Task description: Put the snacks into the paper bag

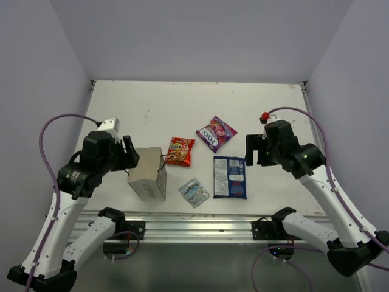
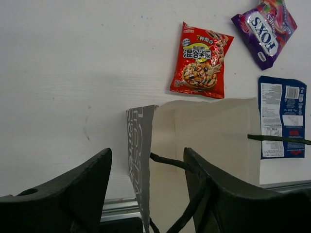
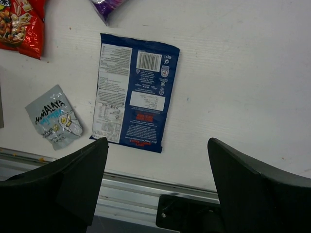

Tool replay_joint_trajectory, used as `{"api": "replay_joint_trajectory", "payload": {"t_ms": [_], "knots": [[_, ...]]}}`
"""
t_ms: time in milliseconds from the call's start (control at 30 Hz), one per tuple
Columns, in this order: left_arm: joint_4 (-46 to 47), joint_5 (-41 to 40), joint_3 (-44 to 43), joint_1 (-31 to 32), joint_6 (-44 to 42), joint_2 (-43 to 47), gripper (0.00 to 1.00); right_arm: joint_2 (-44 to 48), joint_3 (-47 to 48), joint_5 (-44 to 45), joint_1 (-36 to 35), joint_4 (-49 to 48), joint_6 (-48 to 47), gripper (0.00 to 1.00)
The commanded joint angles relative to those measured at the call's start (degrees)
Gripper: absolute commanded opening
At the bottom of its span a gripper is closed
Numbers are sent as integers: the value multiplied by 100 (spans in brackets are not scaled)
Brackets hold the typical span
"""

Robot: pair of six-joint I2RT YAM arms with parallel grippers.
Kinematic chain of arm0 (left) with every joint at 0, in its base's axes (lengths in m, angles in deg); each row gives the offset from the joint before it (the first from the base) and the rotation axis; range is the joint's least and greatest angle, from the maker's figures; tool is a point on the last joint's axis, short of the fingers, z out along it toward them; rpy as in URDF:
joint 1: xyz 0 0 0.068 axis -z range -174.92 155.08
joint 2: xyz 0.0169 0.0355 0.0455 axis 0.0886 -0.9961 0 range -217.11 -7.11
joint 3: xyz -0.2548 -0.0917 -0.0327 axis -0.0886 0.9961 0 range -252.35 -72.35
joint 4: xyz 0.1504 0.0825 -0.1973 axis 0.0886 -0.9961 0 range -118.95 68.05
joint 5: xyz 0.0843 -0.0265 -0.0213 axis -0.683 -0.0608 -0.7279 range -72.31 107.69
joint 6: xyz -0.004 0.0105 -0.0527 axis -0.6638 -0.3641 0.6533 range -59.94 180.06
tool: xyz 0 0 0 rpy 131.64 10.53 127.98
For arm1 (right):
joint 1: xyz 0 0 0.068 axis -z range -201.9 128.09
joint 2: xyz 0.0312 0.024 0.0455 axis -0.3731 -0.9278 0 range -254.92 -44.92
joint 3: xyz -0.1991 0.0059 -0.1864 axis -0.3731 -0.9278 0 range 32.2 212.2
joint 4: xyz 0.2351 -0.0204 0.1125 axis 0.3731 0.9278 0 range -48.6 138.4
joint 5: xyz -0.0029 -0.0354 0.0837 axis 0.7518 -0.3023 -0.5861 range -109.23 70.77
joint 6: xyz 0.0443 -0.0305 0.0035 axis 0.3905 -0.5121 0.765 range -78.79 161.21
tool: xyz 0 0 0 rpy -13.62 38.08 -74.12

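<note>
Nothing bagged yet: red packet (image 1: pixel 180 151), purple packet (image 1: pixel 216 133), blue packet (image 1: pixel 230 177), silver packet (image 1: pixel 194 192) flat on worktop (image 1: pixel 152 103), R of paper bag (image 1: pixel 148 174). L claw (image 1: pixel 130 152) spread astride bag's left wall. R claw (image 1: pixel 254 152) spread above blue packet, empty.

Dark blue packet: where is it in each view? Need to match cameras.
Top external: dark blue packet just right of centre.
Left wrist: packet at the right edge, right of the paper bag.
Right wrist: packet mid-frame, barcode side up.
Shared landmark: red-orange chip bag, up-left of it in all three views.
</note>
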Motion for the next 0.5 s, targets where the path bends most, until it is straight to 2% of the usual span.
{"api": "replay_joint_trajectory", "payload": {"t_ms": [0,100,233,333,367,467], "knots": [[294,82,243,-2,-136,-70,64,68,-116,115,-15,-199,62,88],[329,21,288,-2,-163,-88,45,24,-187,80,-15,-216,98,88],[372,29,331,-2,-207,-140,34,-46,-371,71,-15,-304,115,88],[425,38,384,-2,-224,-175,12,-90,-590,71,-15,-453,124,88],[434,38,402,-2,-224,-176,0,-107,-669,89,-15,-506,124,88],[443,56,437,-2,-233,-193,0,-221,-1082,142,-15,-839,150,90]]}}
